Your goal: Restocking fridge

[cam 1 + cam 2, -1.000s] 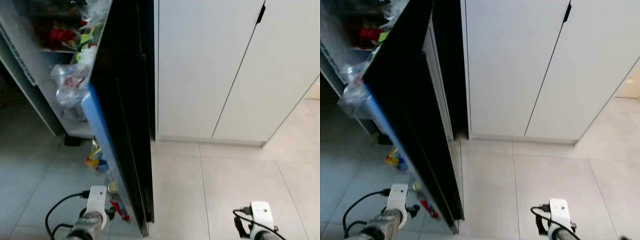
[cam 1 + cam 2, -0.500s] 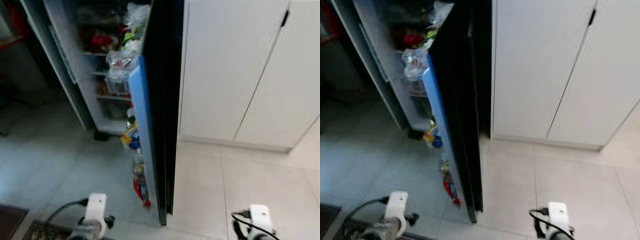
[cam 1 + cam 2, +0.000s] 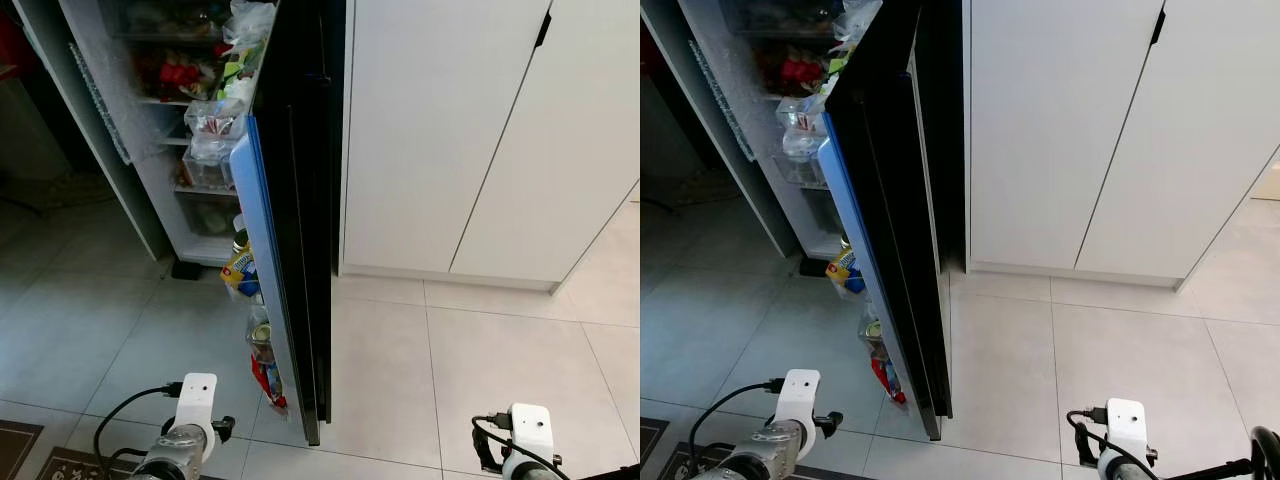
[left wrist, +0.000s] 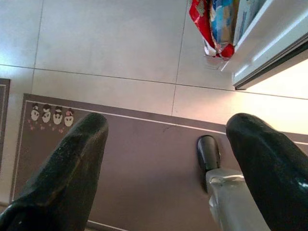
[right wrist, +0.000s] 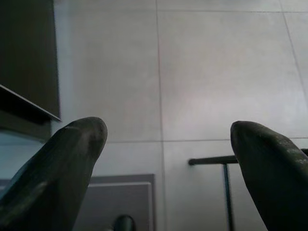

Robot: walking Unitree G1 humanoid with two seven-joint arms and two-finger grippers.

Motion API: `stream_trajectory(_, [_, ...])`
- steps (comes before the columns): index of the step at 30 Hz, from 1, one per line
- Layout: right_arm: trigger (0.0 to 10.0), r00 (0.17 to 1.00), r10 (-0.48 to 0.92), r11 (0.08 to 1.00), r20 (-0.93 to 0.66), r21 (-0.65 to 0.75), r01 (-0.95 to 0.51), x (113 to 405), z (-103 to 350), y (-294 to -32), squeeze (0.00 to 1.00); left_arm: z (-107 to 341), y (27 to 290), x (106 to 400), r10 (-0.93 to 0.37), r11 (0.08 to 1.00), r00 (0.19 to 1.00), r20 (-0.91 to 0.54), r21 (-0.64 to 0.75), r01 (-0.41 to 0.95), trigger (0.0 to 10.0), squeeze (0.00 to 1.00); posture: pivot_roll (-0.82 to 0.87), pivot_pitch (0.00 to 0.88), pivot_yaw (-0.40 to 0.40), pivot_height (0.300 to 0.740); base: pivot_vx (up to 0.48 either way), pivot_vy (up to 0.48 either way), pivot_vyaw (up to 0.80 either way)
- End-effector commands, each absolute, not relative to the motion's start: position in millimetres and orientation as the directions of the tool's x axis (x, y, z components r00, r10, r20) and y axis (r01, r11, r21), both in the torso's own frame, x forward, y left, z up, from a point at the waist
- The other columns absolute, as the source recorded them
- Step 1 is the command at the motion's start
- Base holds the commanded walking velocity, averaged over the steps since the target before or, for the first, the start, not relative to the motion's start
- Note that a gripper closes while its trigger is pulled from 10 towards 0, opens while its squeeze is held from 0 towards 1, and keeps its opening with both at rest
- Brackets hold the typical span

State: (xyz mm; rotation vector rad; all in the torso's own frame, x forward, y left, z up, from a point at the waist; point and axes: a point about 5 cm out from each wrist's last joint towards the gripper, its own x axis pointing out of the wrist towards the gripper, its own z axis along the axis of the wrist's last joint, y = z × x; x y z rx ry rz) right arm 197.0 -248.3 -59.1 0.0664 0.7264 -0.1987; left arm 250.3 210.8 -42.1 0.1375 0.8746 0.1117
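Camera has swung back right and steadied since half a second ago — fridge door (image 3: 290,200) sits a little further left now; things themselves have not moved.

Eye views: door stands open, edge-on, its bins packed with bags, bottles and a red packet (image 3: 270,378) low down. Fridge (image 3: 170,110) shelves behind are full too. White cabinets (image 3: 450,130) to the right, tile floor (image 3: 420,370) below. Both arms hang low at the bottom edge, nothing carried — no restock item to be seen anywhere.

Left wrist view: left gripper (image 4: 166,159) fingers spread wide, empty, over a grey mat (image 4: 144,163); door's bottom corner and the red packet just beyond it.

Right wrist view: right gripper (image 5: 166,159) also spread wide, empty, above bare tile; dark door edge off to one side.

Risk, as a judgement: stepping forward could clip the door's lower corner, which juts into the path, or catch a foot on the mat. Crammed bins leave little room, so anything pushed in may knock bags out.
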Motion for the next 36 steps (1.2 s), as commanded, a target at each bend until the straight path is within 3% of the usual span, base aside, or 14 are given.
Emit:
stream_trajectory(1, [10.0,0.754,-0.144,0.981,-0.641,0.006,0.192,198,-57,-249,0.00,-45,212,246,0.149,0.983,0.623,-0.768,0.181,-0.011,10.0,0.00,-0.09,0.000,0.026,0.740,0.000,0.000,0.00])
stream_trajectory(7, [10.0,0.791,-0.086,0.990,-0.606,0.039,0.137,202,-54,-244,0.00,-45,214,245,0.142,0.982,0.623,-0.769,0.188,0.008,10.0,0.00,-0.10,0.000,0.030,0.740,0.000,0.000,0.00])
stream_trajectory(8, [10.0,0.855,-0.055,0.993,-0.516,0.061,0.100,233,-35,-236,0.00,-45,214,245,0.140,0.982,0.624,-0.769,0.188,0.012,10.0,0.00,-0.11,0.000,0.030,0.740,0.000,0.000,0.00])
stream_trajectory(10, [10.0,0.899,-0.019,0.996,-0.437,0.074,0.057,260,-15,-228,0.00,-45,214,245,0.139,0.982,0.624,-0.769,0.189,0.015,10.0,0.00,-0.10,0.000,0.029,0.740,0.000,0.000,0.00])
stream_trajectory(13, [10.0,0.918,0.028,0.998,-0.396,0.061,-0.004,278,-1,-223,0.00,-45,213,246,0.136,0.982,0.628,-0.766,0.188,0.017,10.0,0.00,-0.09,0.000,0.024,0.740,0.000,0.000,0.00])
stream_trajectory(27, [10.0,0.778,-0.065,0.998,-0.625,-0.061,0.035,232,-44,-227,0.00,-40,208,252,0.111,0.989,0.711,-0.695,0.144,-0.013,10.0,0.00,-0.09,0.000,0.007,0.740,0.000,0.000,0.00])
stream_trajectory(32, [10.0,0.641,-0.140,0.989,-0.754,-0.136,0.057,195,-68,-232,0.00,-34,205,257,0.072,0.992,0.773,-0.630,0.128,0.012,10.0,0.00,-0.09,0.000,0.002,0.740,0.000,0.000,0.00])
stream_trajectory(36, [10.0,0.590,-0.140,0.986,-0.795,-0.168,0.007,181,-77,-228,0.00,-33,204,257,0.045,0.996,0.787,-0.615,0.084,0.008,10.0,0.00,-0.09,0.000,0.006,0.740,0.000,0.000,0.00])
